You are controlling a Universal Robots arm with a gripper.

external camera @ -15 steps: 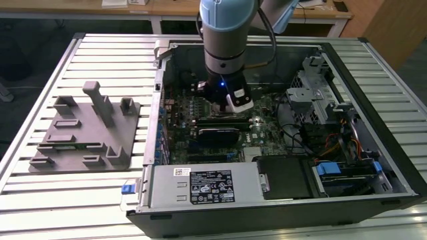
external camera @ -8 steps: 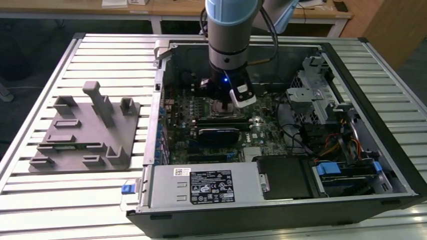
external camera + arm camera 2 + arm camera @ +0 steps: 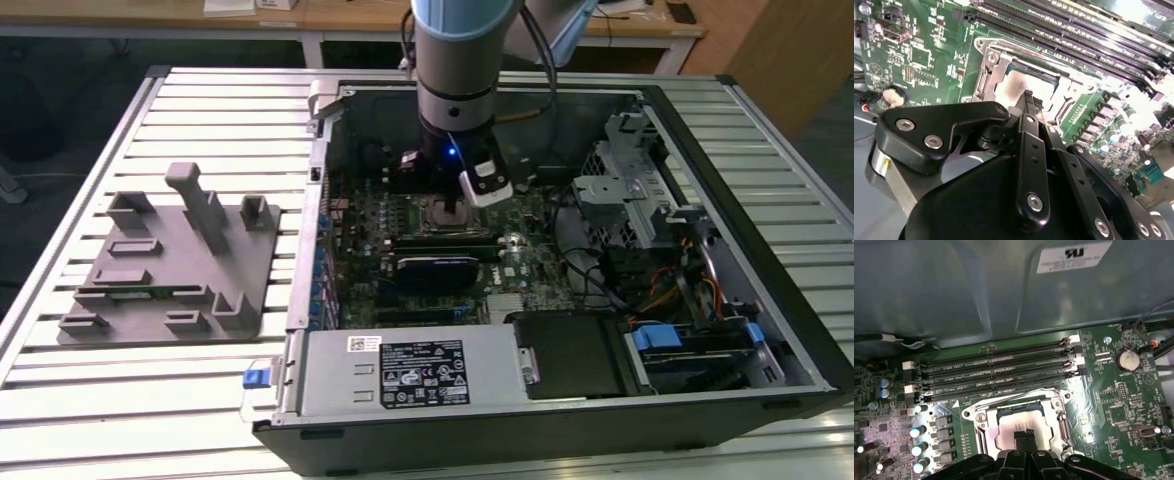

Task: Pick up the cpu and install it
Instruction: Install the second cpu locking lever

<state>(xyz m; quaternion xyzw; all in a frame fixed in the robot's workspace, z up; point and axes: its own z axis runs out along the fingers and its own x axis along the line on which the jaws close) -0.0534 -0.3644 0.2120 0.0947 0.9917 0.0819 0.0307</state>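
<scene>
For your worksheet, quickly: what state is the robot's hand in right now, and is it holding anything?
Hand: shut, fingertips together over the cpu, which lies in the socket; it is not gripping the cpu.

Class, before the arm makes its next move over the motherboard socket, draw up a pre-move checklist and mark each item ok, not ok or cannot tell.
1. cpu lies inside the socket frame: ok.
2. cpu fully level and seated: cannot tell.
3. End effector directly over the cpu in both wrist views: ok.
4. End effector fingers together, gripping nothing: ok.
5. Fingertips touching the cpu or just above it: cannot tell.
6. Memory slots beside the socket free of the end effector: ok.
</scene>
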